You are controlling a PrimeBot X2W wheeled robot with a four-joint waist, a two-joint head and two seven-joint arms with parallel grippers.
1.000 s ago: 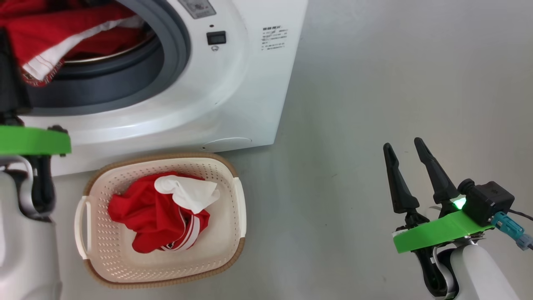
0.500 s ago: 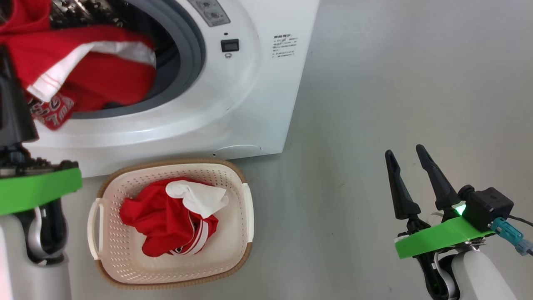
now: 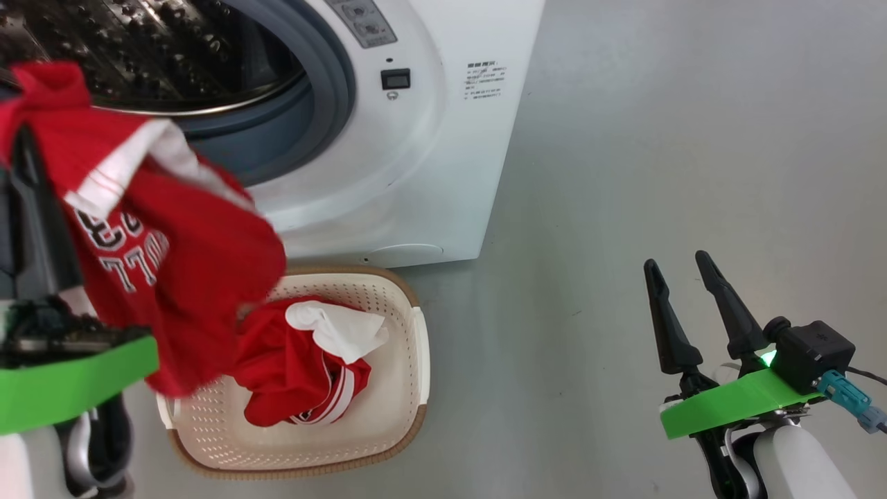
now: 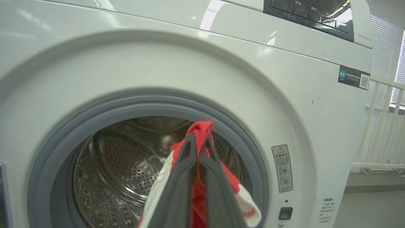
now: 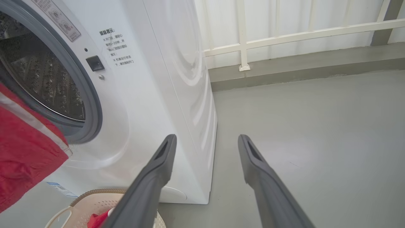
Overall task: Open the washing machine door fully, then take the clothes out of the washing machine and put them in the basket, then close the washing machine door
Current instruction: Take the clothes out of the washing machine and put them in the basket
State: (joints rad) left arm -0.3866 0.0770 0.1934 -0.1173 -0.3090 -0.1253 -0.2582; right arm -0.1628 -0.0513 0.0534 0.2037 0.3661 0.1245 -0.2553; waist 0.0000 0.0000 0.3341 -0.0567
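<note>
Red jersey (image 3: 180, 256): likely soft, light, limp; is hanging over the basket (image 3: 414, 360) at its left rim, left gripper (image 4: 198, 141) pinching its bunched top fold. Right gripper (image 3: 674, 263) is waiting, fingers spread wide.

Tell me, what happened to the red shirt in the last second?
The left gripper, shut on the red jersey, pulled it out of the drum. In the head view it now hangs over the left part of the basket. The clothes in it stayed put, and the right gripper stayed open and empty. The camera shifted a little too.
</note>
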